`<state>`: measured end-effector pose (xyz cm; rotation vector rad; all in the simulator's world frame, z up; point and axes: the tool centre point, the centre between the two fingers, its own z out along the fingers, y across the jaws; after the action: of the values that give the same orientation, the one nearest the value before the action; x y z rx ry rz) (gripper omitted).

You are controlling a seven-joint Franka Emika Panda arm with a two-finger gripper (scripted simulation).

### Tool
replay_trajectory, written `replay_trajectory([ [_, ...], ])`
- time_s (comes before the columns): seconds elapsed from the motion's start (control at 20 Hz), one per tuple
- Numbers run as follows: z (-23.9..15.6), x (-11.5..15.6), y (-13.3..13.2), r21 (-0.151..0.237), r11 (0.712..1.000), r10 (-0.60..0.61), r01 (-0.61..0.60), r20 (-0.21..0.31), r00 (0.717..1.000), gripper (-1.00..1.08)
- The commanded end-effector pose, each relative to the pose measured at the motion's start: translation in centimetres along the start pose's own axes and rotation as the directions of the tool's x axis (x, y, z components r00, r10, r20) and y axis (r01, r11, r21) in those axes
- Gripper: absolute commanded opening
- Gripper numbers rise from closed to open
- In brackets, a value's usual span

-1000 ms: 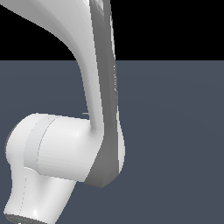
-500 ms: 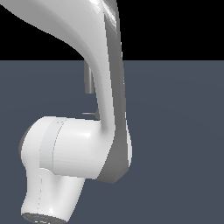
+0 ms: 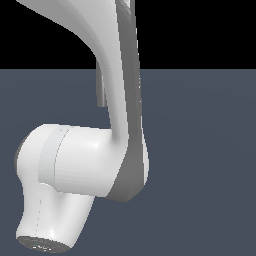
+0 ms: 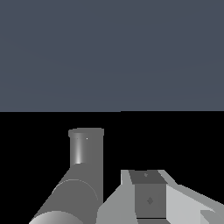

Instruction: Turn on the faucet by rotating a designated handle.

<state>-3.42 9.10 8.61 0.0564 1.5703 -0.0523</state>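
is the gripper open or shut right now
Cannot tell. The wrist view shows one grey finger beside the faucet, with no second finger visible. In the exterior view the white arm hides the gripper.

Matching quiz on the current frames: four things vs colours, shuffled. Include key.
Things:
1. arm
2. faucet
3. floor
4. backdrop

Colours:
a. black
b. mostly white
c. slate blue
d. metallic grey

Pairs: 1-b, 2-d, 3-c, 4-a
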Motion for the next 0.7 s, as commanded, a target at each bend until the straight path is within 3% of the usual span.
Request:
replay_trajectory([
  [0.0, 0.0, -0.9, 0.3, 0.0, 1.0, 0.0, 0.0, 0.0, 1.0, -1.0],
  [0.3, 0.0, -2.6, 0.9, 0.0, 1.0, 0.0, 0.0, 0.0, 1.0, -1.0],
  [0.35, 0.0, -1.7, 0.4, 0.007, 1.0, -0.002, 0.002, -0.012, 1.0, -1.0],
  [0.65, 0.0, -3.8, -0.3, 0.004, 1.0, -0.001, 0.001, -0.007, 1.0, -1.0],
])
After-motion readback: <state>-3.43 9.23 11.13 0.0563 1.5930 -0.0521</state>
